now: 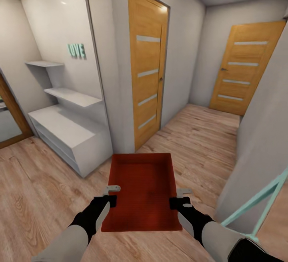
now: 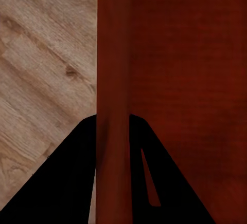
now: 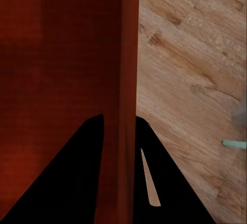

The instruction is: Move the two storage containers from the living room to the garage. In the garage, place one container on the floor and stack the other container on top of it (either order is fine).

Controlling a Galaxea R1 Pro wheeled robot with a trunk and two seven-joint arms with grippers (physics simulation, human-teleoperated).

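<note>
An orange-red storage container (image 1: 142,192) hangs level in front of me above a light wood-plank hallway floor, carried between both arms. My left gripper (image 1: 112,194) is shut on its left wall, and the left wrist view shows that wall (image 2: 112,80) pinched between the dark fingers (image 2: 67,183). My right gripper (image 1: 180,197) is shut on the right wall, seen as a thin red wall (image 3: 128,80) clamped between the black fingers (image 3: 175,183). The container is topless and empty inside.
A hallway runs ahead. A wooden door (image 1: 148,69) is ahead to the left and another wooden door (image 1: 244,67) closes the far end. White shelving (image 1: 68,129) stands at left. A pale wall (image 1: 264,134) and a teal frame (image 1: 260,200) crowd the right.
</note>
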